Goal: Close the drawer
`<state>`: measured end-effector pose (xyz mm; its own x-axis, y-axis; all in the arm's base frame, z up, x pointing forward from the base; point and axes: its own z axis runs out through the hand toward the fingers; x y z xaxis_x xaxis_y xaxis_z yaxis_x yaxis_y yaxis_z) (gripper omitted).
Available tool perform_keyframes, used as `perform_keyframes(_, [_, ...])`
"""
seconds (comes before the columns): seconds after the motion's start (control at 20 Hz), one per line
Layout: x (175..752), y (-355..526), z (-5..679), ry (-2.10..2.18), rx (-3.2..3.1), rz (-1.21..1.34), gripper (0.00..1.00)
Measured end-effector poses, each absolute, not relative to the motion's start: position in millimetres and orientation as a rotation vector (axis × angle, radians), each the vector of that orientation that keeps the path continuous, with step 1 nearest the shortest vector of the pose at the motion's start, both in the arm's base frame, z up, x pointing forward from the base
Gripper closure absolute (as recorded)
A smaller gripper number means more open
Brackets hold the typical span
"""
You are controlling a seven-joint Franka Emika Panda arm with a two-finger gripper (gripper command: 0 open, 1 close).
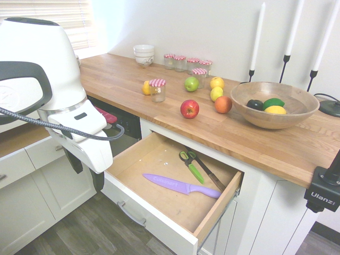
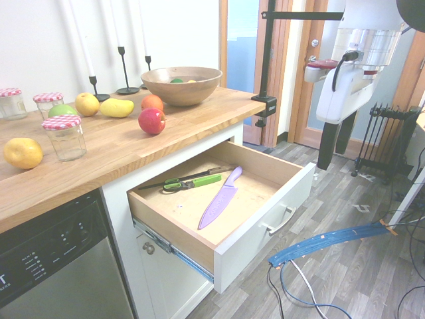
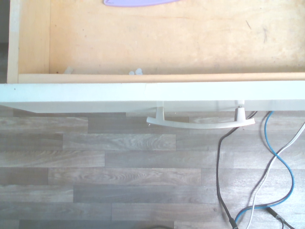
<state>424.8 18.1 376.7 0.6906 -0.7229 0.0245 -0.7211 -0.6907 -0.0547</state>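
Note:
The drawer (image 1: 159, 220) (image 2: 265, 222) under the wooden counter is pulled far out, and its plywood box is in full view. Its white front carries a thin silver handle (image 1: 130, 214) (image 2: 279, 222) (image 3: 200, 123). Inside lie a purple knife (image 1: 180, 186) (image 2: 221, 197) and green-handled scissors (image 1: 191, 166) (image 2: 189, 181). My gripper (image 1: 87, 180) (image 2: 333, 159) hangs open and empty in front of the drawer front, a little above it and apart from it. The wrist view looks straight down on the front's top edge (image 3: 152, 93).
The wooden counter (image 1: 255, 141) holds loose fruit, several lidded jars, a wooden bowl (image 1: 273, 103) and tall candlesticks. A dishwasher (image 2: 53, 266) stands beside the drawer. Cables (image 2: 319, 242) run across the floor, and a dark radiator (image 2: 388, 136) stands behind the arm.

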Motion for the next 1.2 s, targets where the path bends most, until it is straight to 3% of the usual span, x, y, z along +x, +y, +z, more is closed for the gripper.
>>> perform_keyframes(0.25, [425,17,359,1.208,-2.871,-0.072,0.0])
perform_keyframes(1.2, [447,1,181,1.244,-2.945,0.073,0.0])
